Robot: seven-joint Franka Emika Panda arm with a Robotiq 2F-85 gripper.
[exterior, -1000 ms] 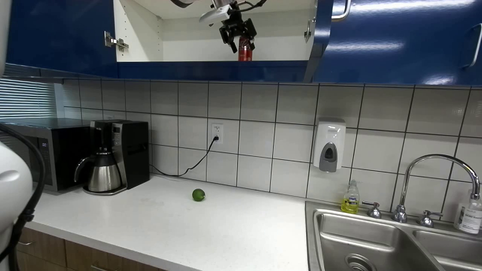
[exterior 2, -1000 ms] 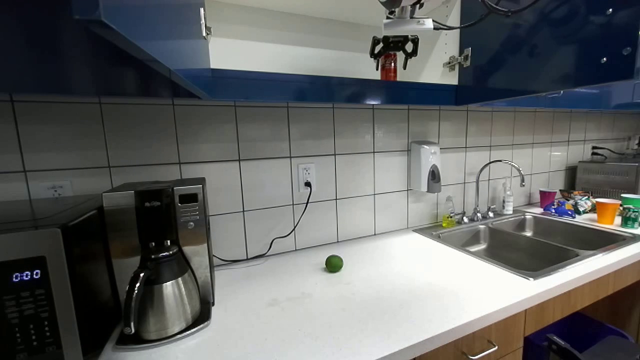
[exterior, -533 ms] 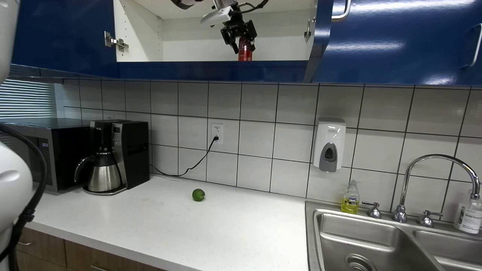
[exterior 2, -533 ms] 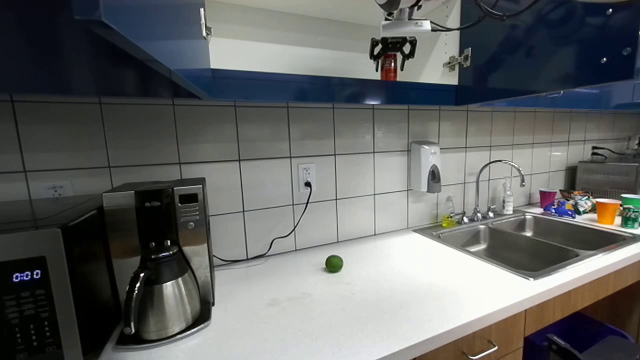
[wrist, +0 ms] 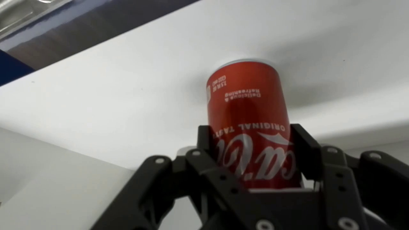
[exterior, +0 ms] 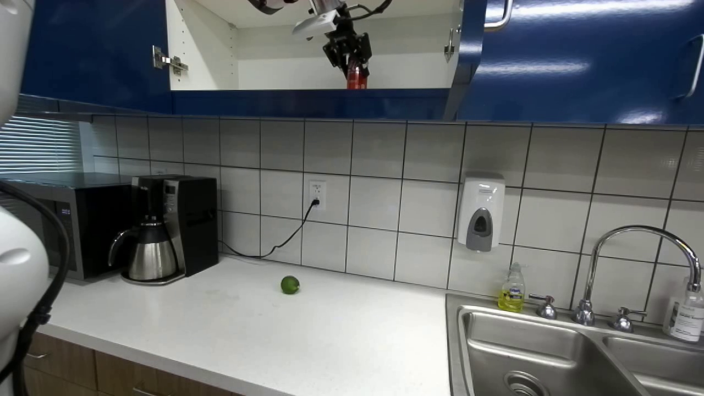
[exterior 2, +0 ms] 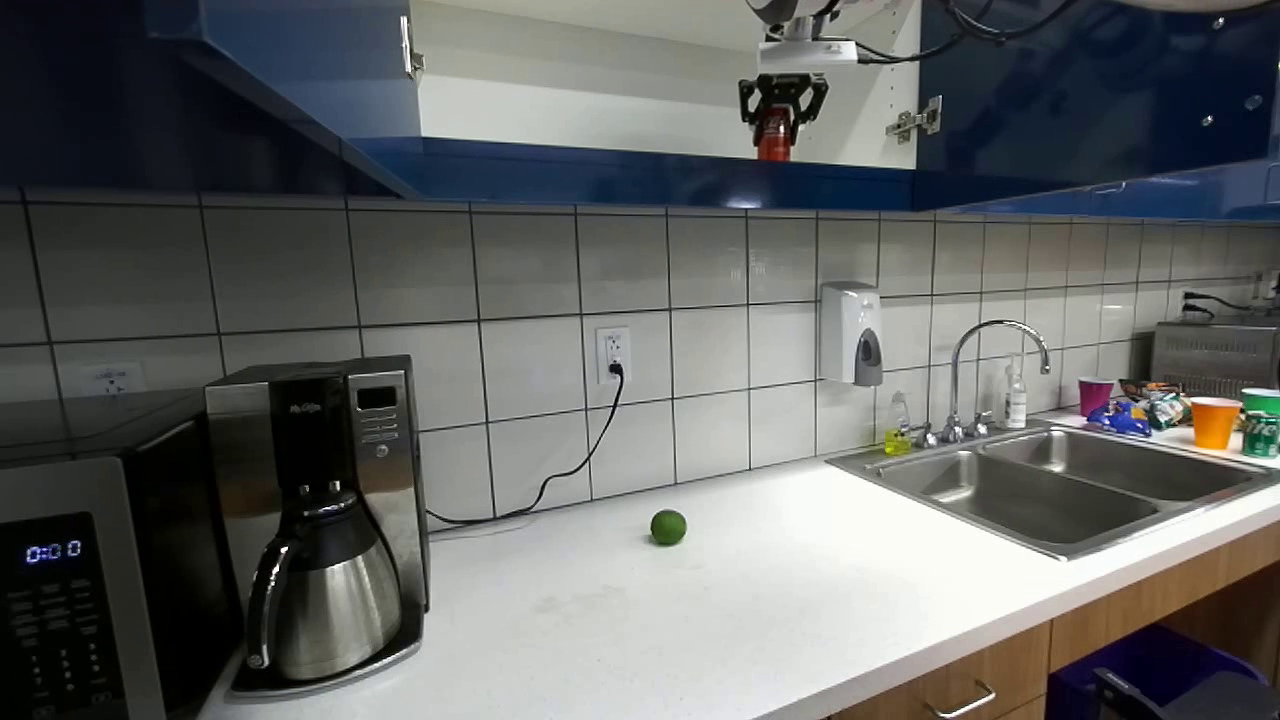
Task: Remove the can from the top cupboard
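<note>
the top cupboard (exterior: 286, 63) lies open between splayed doors (exterior: 93, 49), above a blue rail (exterior: 308, 103).

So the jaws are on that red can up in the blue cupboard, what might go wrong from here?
Slipping: the lower part of the red can sticks out below the jaws, so with a weak grip it might slide free and drop toward the counter.
Scraping: its base seems to rest on the floor of the cupboard, and in both exterior views the blue bottom edge hides it. With too little lift, it could drag or tip.
</note>
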